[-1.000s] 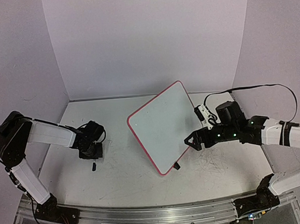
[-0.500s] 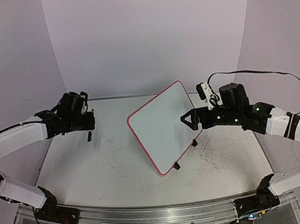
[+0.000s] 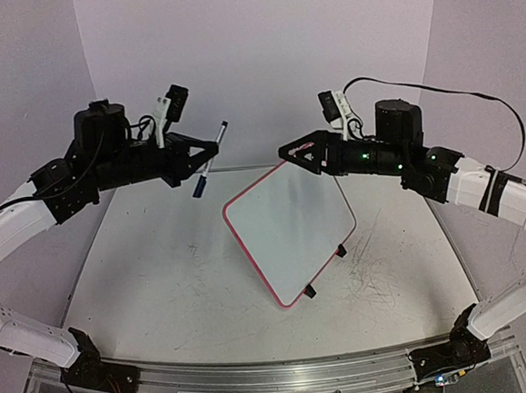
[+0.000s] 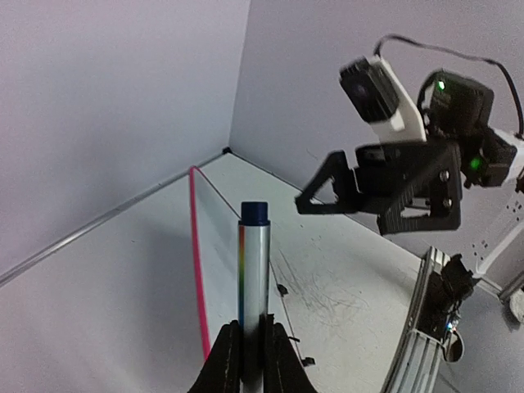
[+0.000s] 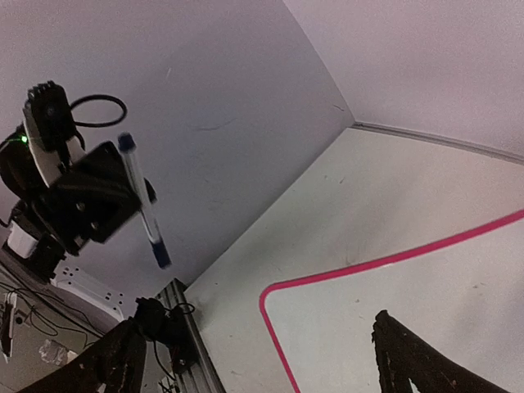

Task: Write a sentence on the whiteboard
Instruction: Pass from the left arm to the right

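Note:
The whiteboard (image 3: 288, 231), white with a red-pink rim, lies tilted on its small black feet in the middle of the table. Its face is blank; no sentence shows. My left gripper (image 3: 207, 155) is raised left of the board and shut on a silver marker (image 3: 211, 158) with a blue cap. In the left wrist view the marker (image 4: 254, 270) stands upright between my fingers (image 4: 225, 360). My right gripper (image 3: 294, 154) is open and empty, raised above the board's far corner. The right wrist view looks down on the board (image 5: 409, 303) and across at the marker (image 5: 143, 201).
The table (image 3: 160, 277) has faint scribble marks right of the board. Purple-white walls close the back and sides. A metal rail (image 3: 259, 383) with the arm bases runs along the near edge.
My left gripper rose from the table with the marker and swung towards the middle. My right gripper left the board's right edge and rose above its far corner. The board stayed put.

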Available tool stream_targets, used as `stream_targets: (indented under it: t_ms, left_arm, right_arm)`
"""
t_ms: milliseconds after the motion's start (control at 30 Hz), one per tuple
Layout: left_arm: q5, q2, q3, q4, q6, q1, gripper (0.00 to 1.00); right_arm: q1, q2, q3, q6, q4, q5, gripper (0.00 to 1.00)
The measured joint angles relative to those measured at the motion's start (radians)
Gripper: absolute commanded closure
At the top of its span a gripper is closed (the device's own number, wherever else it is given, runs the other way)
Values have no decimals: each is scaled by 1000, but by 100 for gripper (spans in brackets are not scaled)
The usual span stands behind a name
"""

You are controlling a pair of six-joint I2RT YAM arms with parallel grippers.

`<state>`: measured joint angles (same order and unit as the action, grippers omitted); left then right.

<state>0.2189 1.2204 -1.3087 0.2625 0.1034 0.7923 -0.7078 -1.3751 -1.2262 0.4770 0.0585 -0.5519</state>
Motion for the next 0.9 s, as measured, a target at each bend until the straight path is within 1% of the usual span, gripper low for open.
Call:
stream_targets:
  t_ms: [100, 200, 333, 367, 500, 567, 667, 767, 867, 900]
  left_arm:
    - [6, 51, 2, 1, -20, 61, 100]
    - [6, 74, 12, -1, -30, 99, 100]
    - [0, 85, 15, -2, -40, 130, 100]
    - [-5, 87, 15, -3, -44, 134, 100]
    - [-19, 90, 15, -3, -54, 145, 100]
    - [-23, 91, 15, -4, -55, 150, 100]
    - [-35, 90, 23, -10, -55, 155, 100]
    - [-40, 90, 37, -15, -55, 158, 100]
    - [-45, 90, 53, -20, -55, 158, 100]
    - [-48, 90, 56, -22, -54, 158, 96]
  right_arm:
    - [-3, -31, -38, 39, 35, -60, 8]
    - [-12, -60, -71, 66, 69, -97, 12]
    - [-32, -89, -89, 90, 104, -126, 20]
    - [-37, -95, -92, 94, 111, -130, 23]
    - [-55, -133, -111, 107, 125, -144, 40]
    - [-60, -153, -117, 113, 129, -150, 46]
    - [-73, -185, -130, 124, 139, -158, 59]
    - [-81, -206, -131, 141, 154, -169, 78]
    - [-88, -215, -132, 155, 176, -179, 100]
    - [-90, -216, -131, 163, 182, -179, 100]
